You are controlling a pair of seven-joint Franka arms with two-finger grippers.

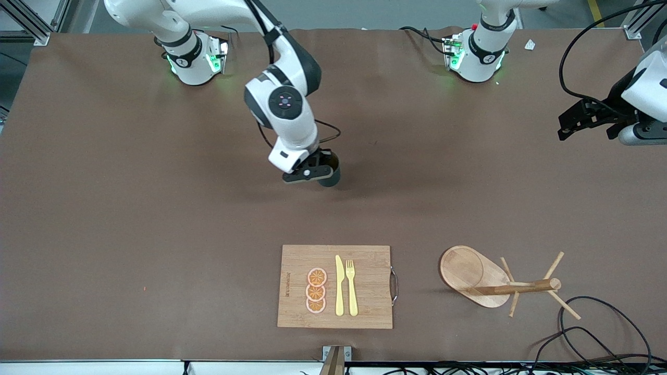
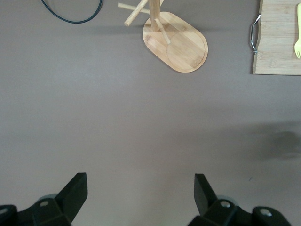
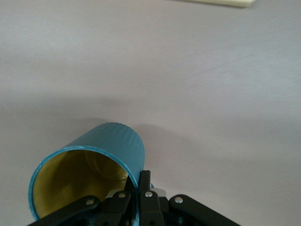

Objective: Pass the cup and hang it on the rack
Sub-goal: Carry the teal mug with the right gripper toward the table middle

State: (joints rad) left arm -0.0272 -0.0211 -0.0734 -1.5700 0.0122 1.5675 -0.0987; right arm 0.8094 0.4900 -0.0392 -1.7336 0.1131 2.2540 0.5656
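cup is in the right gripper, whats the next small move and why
Probably carry the cup toward the left arm's end of the table. The right gripper is shut on its rim, while the left gripper waits open, away from it, and the rack stands on that side.

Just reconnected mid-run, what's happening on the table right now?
The right gripper is shut on the rim of the cup over the middle of the table. The left gripper waits open toward its own end of the table. The rack is empty, beside the cutting board.
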